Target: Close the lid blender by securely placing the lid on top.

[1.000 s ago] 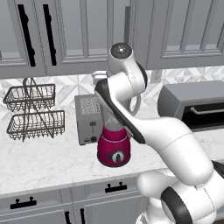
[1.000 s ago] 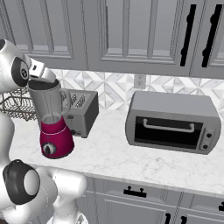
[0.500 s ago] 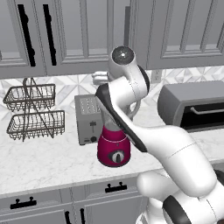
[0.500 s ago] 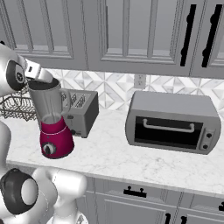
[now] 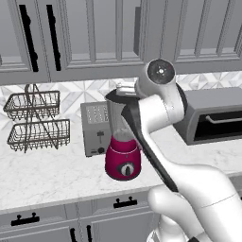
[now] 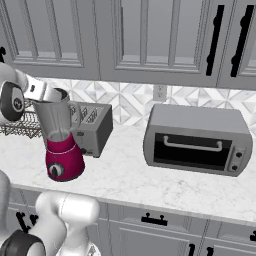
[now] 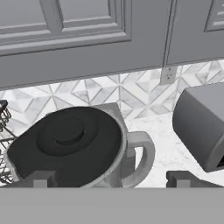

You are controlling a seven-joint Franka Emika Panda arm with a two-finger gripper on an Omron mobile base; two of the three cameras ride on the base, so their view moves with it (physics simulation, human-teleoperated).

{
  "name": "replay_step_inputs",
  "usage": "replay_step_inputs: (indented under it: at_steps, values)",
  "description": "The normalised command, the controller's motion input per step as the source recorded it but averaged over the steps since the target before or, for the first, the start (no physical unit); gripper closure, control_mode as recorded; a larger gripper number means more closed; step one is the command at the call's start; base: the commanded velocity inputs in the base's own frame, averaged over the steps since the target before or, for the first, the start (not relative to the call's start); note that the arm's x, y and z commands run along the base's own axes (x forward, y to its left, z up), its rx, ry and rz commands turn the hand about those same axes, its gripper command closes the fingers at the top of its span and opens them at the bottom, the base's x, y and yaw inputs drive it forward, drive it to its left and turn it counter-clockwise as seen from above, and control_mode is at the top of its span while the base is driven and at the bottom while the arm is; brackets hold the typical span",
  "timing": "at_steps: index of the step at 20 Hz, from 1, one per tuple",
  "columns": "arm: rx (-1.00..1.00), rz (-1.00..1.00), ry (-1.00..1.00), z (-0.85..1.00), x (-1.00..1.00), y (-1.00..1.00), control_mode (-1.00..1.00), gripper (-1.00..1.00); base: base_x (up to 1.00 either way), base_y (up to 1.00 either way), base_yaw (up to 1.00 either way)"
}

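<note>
The blender (image 5: 123,158) stands on the marble counter in front of the toaster, a clear grey jar on a magenta base (image 6: 63,161) with a dark knob. The black domed lid (image 7: 65,140) sits in the jar's mouth and covers it; the jar's side handle (image 7: 141,154) points right. From the left base view the lid (image 5: 116,97) is a dark rim on the jar top. My gripper (image 7: 109,179) is open, its fingertips (image 7: 41,178) wide apart and just short of the lid, with nothing between them. The gripper (image 5: 125,90) hovers level with the jar top (image 6: 54,102).
A grey toaster (image 5: 97,127) stands right behind the blender. A grey toaster oven (image 6: 197,137) sits to the right. A two-tier wire basket rack (image 5: 35,120) is at the left by the wall. Wall cabinets (image 6: 145,35) hang low above the counter.
My arm's upper joint has drifted right and slightly down in the left base view. The hand stays by the jar top. The blender has not moved.
</note>
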Motion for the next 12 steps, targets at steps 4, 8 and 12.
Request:
replay_step_inputs:
  at_steps: [4, 8, 12]
  values:
    - [0.04, 0.00, 0.00, 0.00, -0.46, -1.00, -1.00, -1.00, 0.00, 0.00, 0.00]
    - [0.00, -0.02, 0.00, 0.00, -0.36, -0.97, -1.00, -1.00, 0.00, 0.00, 0.00]
    - [0.00, 0.00, -0.01, 0.00, -0.03, -0.19, -1.00, -1.00, 0.00, 0.00, 0.00]
